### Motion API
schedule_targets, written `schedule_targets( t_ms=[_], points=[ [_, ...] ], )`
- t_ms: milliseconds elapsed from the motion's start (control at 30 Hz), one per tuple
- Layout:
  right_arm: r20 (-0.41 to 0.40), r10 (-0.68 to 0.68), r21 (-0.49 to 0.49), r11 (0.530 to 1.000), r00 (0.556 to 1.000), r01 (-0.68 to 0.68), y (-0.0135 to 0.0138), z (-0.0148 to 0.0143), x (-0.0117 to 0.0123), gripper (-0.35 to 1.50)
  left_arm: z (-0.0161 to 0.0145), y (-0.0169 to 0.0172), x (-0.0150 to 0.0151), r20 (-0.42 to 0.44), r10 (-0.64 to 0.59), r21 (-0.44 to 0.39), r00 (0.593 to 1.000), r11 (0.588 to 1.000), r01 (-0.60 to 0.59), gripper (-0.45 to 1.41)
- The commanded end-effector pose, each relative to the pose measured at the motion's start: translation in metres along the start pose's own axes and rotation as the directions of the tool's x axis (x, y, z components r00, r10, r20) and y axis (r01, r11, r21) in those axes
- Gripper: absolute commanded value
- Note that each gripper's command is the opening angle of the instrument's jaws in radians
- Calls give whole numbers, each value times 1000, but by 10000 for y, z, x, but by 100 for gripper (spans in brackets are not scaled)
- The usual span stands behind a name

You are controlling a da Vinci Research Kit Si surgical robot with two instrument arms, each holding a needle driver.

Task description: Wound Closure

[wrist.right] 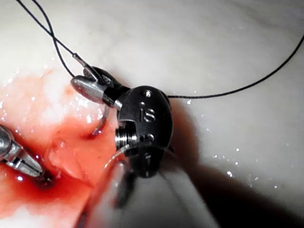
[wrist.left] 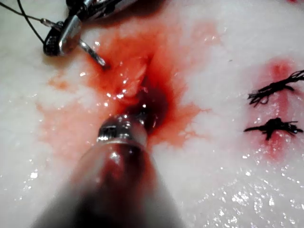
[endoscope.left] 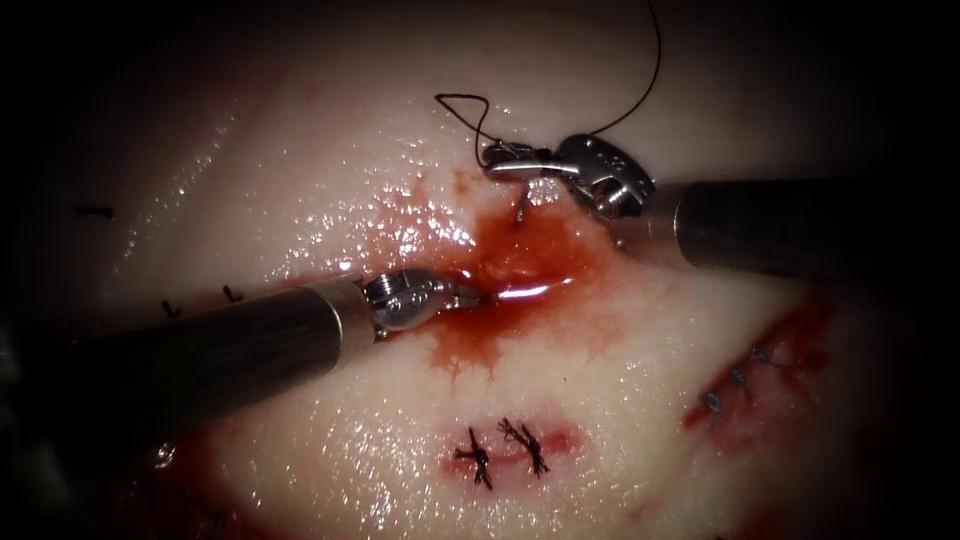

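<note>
The open cut (endoscope.left: 515,280) lies in the tissue (endoscope.left: 620,420), pooled with red fluid. My right tool (endoscope.left: 503,162) is shut on the curved needle (endoscope.left: 521,205) near its thread end. The needle's tip stands in the tissue just beyond the cut, slightly to its right. In the right wrist view the needle (wrist.right: 100,121) curves down from the jaws into the reddened surface. Black thread (endoscope.left: 640,95) loops away from the needle's tail. My left tool (endoscope.left: 468,295) reaches in from the left, its jaws shut on the cut's edge, with the tips sunk in the fluid. In the left wrist view they are hidden in the wound (wrist.left: 148,107).
Two knotted stitches (endoscope.left: 500,455) close a shorter cut nearer the camera; they also show in the left wrist view as dark knots (wrist.left: 273,126). Another stitched cut (endoscope.left: 740,380) lies at the lower right. Small stitch ends (endoscope.left: 170,308) sit by the left shaft.
</note>
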Motion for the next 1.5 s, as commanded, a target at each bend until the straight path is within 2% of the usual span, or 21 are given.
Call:
schedule_targets(
  t_ms=[33,367,500,600,767,900,1033,1367,1500],
  points=[
    [-5,18,-5,1000,1000,-18,-4,8,-6,-35,8,-2,0,0,2,-2,1000,1000,-2,-38],
    [-117,134,26,991,984,-132,-10,10,-16,-35,9,-2,0,0,1,-2,1000,1000,-1,-38],
    [-204,164,83,985,965,-150,-6,15,-18,-35,9,-2,0,0,1,-2,1000,1000,-1,-38],
    [-234,209,130,975,950,-183,-7,26,-27,-35,9,-3,0,0,2,-2,1000,1000,-2,-38],
    [-231,257,166,961,939,-222,-12,43,-41,-35,9,-3,0,0,2,-3,1000,1000,-2,-40],
    [-245,268,180,957,932,-228,-15,48,-36,-35,8,-3,-1,0,3,-3,1000,1000,-3,-40],
    [-255,297,179,950,920,-257,-16,44,-33,-35,9,-3,0,0,2,-3,1000,1000,-2,-40],
    [-182,314,116,948,932,-297,-32,23,-39,-35,6,-4,-2,-1,3,-6,1000,1000,-3,-40],
    [-178,308,101,950,935,-294,-40,14,-46,-35,6,-4,-1,-1,3,-6,1000,1000,-3,-40]
  ],
)
